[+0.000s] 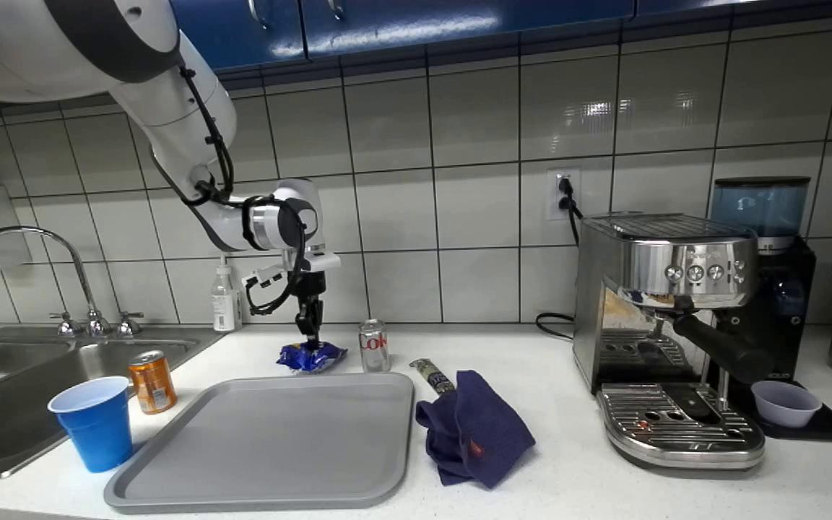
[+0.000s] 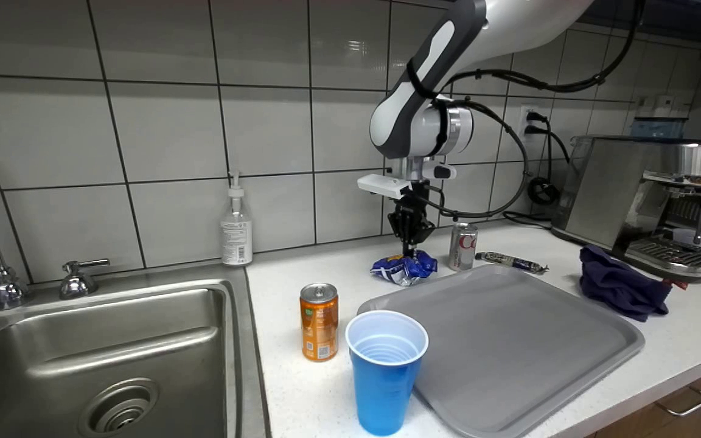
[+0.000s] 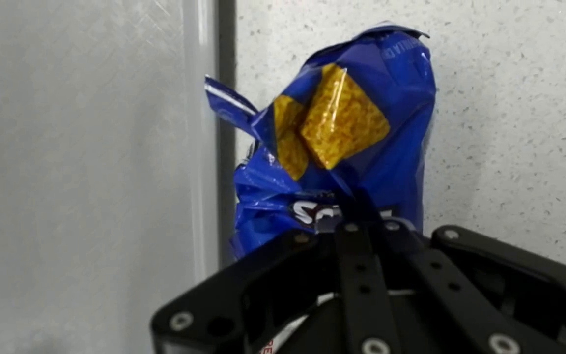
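The fingers of the gripper [image 1: 313, 339] point straight down, drawn right together, and a fold of the blue chip bag [image 3: 342, 132] looks pinched between them; the bag lies crumpled on the white counter [image 3: 499, 147]. Only the wrist view lets me make out its golden print, just past the fingertips at twelve o'clock, with the grey tray [image 3: 91, 172] beside it at nine. In an exterior view, taking the bag as the middle of the dial, a silver soda can [image 1: 374, 347] stands near it at three, a soap bottle [image 1: 225, 303] at ten, and an orange can [image 1: 152, 381] and a blue cup [image 1: 94, 430] between eight and nine. Towards four, a snack bar [image 1: 432, 375] runs up to the edge of a dark cloth [image 1: 475, 430]. An exterior view that takes in the sink drain [image 2: 120, 406] shows the bar whole and apart from the cloth.
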